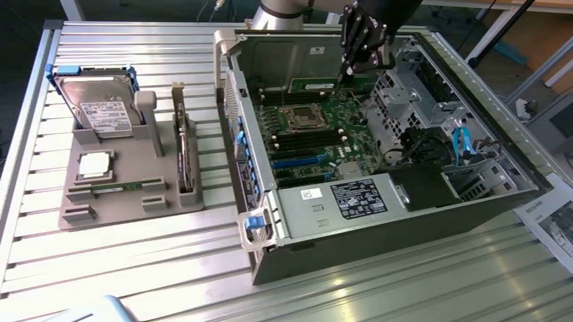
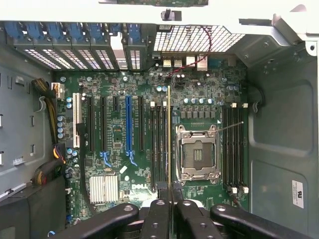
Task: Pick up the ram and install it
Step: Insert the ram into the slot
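One arm (image 1: 279, 12) pointing down into open case (image 1: 403, 225), fingers (image 2: 155, 219) clamped on ram (image 2: 169, 134), edge-on over motherboard (image 2: 114, 137) slots

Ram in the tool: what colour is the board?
Green. The ram shows best in the exterior view; edge-on in the wrist view.

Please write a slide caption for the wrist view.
Gripper holds the ram edge-on, aligned with the memory slots beside the empty processor socket.
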Robot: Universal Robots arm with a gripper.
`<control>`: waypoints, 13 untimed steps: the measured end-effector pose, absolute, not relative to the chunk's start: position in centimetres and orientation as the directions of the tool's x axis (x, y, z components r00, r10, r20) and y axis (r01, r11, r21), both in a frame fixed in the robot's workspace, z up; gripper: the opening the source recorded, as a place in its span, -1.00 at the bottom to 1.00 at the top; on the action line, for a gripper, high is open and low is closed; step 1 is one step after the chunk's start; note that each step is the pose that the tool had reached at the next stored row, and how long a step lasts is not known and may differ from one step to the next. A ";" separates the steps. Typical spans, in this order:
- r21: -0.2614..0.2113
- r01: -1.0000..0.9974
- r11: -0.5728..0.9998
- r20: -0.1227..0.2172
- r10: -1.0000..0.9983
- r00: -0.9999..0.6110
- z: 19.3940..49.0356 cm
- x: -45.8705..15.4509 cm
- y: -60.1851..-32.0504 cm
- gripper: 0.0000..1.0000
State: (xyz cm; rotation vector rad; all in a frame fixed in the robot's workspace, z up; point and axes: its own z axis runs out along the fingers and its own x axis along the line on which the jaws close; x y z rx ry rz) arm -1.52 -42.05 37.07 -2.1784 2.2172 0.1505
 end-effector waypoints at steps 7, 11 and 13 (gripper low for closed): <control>0.048 -0.999 0.015 -0.089 -0.996 -0.020 36.3 -1.5 -42.0 -0.76; 0.048 -0.999 0.015 -0.089 -0.996 -0.020 35.5 -1.5 -42.0 -0.76; 0.048 -0.999 0.015 -0.089 -0.996 -0.020 35.0 -1.5 -42.0 -0.76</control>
